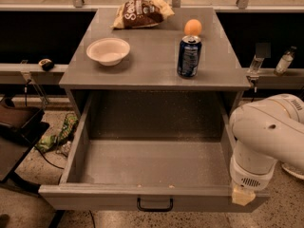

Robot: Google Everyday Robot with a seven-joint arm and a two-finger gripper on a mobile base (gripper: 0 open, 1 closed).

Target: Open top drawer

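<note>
The top drawer (152, 165) of the grey cabinet is pulled far out toward me. Its deep grey speckled interior is open to view and holds nothing. Its flat front panel runs along the bottom of the camera view, with the small black bar handle (155, 204) at its middle. My white arm comes in from the right. My gripper (243, 197) is at the right end of the drawer's front panel, mostly hidden behind the arm's wrist. The other two drawers are out of view.
On the cabinet top (152, 75) stand a white bowl (108, 50), a chip bag (141, 13), an orange (192, 27) and a blue soda can (189, 56). A dark chair (19, 127) and floor clutter (57, 137) are at the left. Small bottles (285, 61) stand at the right.
</note>
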